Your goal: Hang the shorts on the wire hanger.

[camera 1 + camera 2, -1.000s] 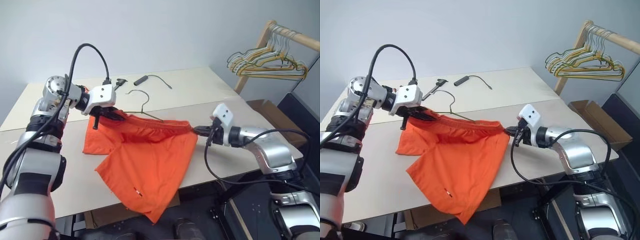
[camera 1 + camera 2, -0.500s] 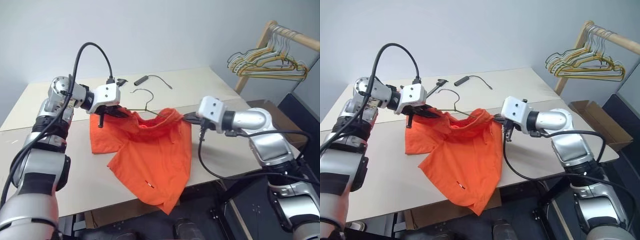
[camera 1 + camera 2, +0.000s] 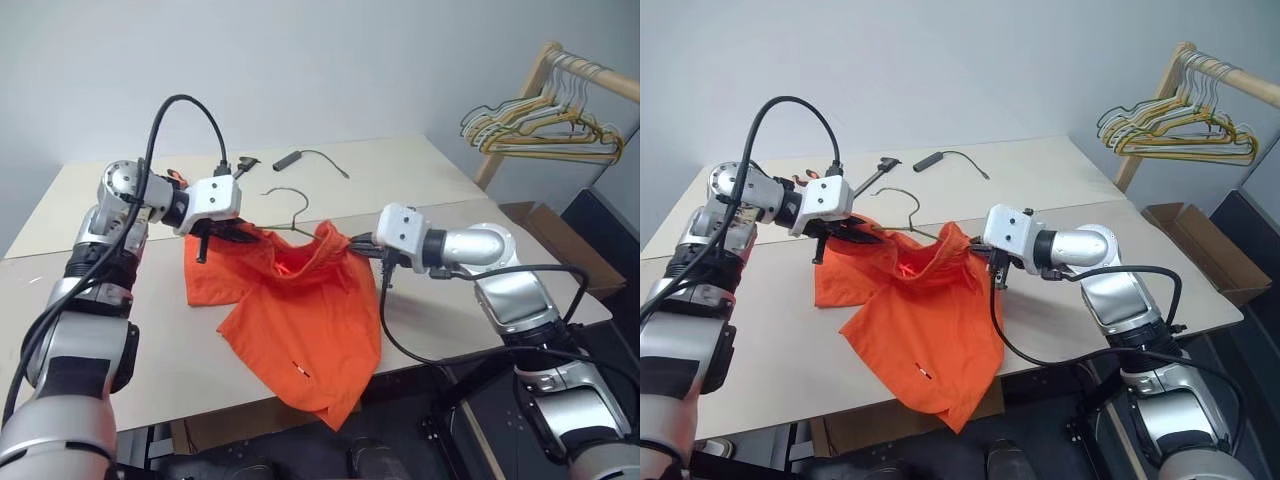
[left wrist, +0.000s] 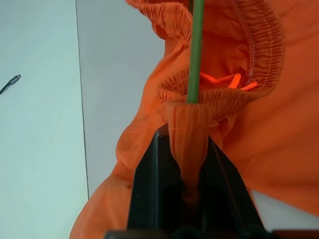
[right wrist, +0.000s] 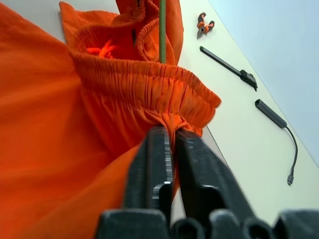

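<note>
Between both end effectors, shorts (image 3: 300, 300) bunched above desk (image 3: 130, 340); left end effector (image 4: 187, 149) and right end effector (image 5: 169, 137) each clamp waistband; wire hanger (image 3: 290, 205) just behind, rod through waist.

The shorts (image 3: 925, 320) hang bunched above the table (image 3: 1060, 190), one leg spilling over its near edge. The left end effector (image 3: 862, 234) pinches one end of the waistband, and the right end effector (image 3: 980, 247) sits at the other end, lifted into a peak. The wire hanger (image 3: 902, 205) has its hook just behind the waistband. Farther back lies a black cylinder (image 3: 926, 159) with a thin cable. More hangers (image 3: 1170, 125) hang from a wooden rack (image 3: 1215, 75) at the right.
</note>
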Controlling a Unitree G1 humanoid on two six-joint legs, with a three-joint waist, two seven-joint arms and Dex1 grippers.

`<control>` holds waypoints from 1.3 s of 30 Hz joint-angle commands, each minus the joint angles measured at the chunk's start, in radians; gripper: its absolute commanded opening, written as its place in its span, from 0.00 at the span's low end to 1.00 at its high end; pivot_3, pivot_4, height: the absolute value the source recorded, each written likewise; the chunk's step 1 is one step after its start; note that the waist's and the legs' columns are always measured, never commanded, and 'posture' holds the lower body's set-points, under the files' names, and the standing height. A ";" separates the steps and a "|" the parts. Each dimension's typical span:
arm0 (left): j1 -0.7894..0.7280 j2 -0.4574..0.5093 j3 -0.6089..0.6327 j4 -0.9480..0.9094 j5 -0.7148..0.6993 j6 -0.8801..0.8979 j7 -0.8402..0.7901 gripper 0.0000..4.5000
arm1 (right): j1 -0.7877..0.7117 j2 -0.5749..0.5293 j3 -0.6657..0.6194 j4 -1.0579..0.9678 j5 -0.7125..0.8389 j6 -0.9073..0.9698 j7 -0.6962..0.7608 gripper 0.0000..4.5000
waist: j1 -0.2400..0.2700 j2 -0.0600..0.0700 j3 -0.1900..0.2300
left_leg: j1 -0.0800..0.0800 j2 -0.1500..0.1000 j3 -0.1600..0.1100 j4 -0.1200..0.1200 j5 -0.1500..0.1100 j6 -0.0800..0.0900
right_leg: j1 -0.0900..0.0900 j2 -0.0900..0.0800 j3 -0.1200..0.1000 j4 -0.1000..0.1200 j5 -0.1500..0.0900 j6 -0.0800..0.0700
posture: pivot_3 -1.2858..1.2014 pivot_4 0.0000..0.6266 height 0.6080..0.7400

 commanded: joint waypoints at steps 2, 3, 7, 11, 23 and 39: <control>-0.004 0.005 0.033 -0.054 -0.041 0.019 -0.023 0.00 | -0.027 0.029 -0.057 0.069 0.031 0.041 -0.030 0.50 | 0.000 0.000 0.000 | 0.000 0.000 0.000 0.000 0.000 0.000 | 0.000 0.000 0.000 0.000 0.000 0.000 | 0.48 0.00 1.00; -0.002 0.005 0.034 -0.058 -0.043 0.025 -0.026 0.00 | -0.021 0.031 -0.065 0.076 0.041 0.047 -0.027 0.50 | 0.000 0.000 0.000 | 0.000 0.000 0.000 0.000 0.000 0.000 | 0.000 0.000 0.000 0.000 0.000 0.000 | 0.48 0.00 1.00; 0.002 0.003 0.034 -0.058 -0.039 0.024 -0.022 0.00 | 0.002 0.042 -0.090 0.076 0.072 0.062 -0.027 0.50 | 0.000 0.000 0.000 | 0.000 0.000 0.000 0.000 0.000 0.000 | 0.000 0.000 0.000 0.000 0.000 0.000 | 0.48 0.00 1.00; -0.003 -0.002 0.032 -0.054 -0.039 0.016 -0.024 0.00 | 0.027 0.044 -0.102 0.059 0.124 0.064 0.020 0.50 | -0.001 0.000 0.000 | 0.000 0.000 0.000 0.000 0.000 0.000 | 0.000 0.000 0.000 0.000 0.000 0.000 | 0.48 0.00 1.00; -0.006 -0.017 0.055 -0.057 -0.088 -0.008 -0.089 0.00 | 0.012 0.043 -0.079 0.091 0.165 0.129 0.089 0.50 | -0.002 0.000 0.000 | 0.000 0.000 0.000 0.000 0.000 0.000 | 0.000 0.000 0.000 0.000 0.000 0.000 | 0.48 0.00 1.00; -0.005 -0.032 0.071 -0.003 -0.083 -0.041 -0.052 0.85 | 0.026 0.031 -0.092 0.079 0.168 0.131 0.074 0.00 | -0.002 0.000 0.000 | 0.000 0.000 0.000 0.000 0.000 0.000 | 0.000 0.000 0.000 0.000 0.000 0.000 | 0.48 0.00 1.00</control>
